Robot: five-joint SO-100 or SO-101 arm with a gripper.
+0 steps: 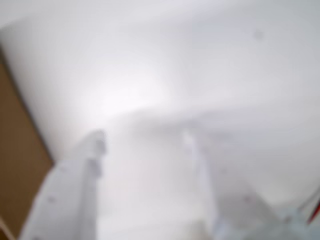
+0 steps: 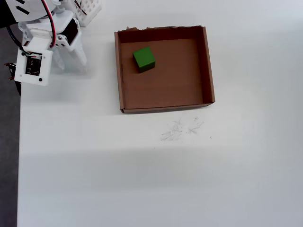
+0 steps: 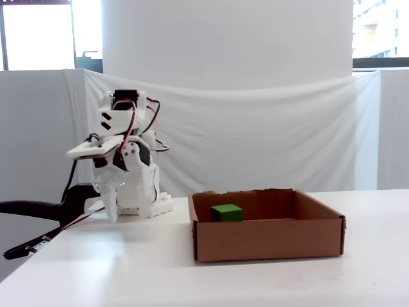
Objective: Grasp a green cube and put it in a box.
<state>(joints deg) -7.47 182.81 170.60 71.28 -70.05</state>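
The green cube (image 2: 144,59) sits flat on the floor of the box (image 2: 207,66), in the corner area near the ragged torn wall and the left wall as the overhead view shows them, touching neither. The fixed view agrees: the cube (image 3: 227,212) shows just above the front wall of the box (image 3: 268,240), resting low inside. By that, the task looks done.

The gripper (image 2: 70,60) is well apart from the box, folded back by the arm's base at the table's upper left corner in the overhead view, fingers pointing down at the white table (image 2: 142,179). In the wrist view the two pale fingers (image 1: 92,150) stand apart with only blurred white surface between them (the view is badly out of focus), so the tool is spread and holds nothing. A brown strip at that view's left edge is too blurred to name.

Little can go wrong from here. The main risk would be a fresh reach toward the box: the low cardboard walls are light, and a clipped rim could slide or tip the box and jolt the cube out. The white slotted piece just beside the arm is part of its own base, not a loose thing that could be knocked by a swing.
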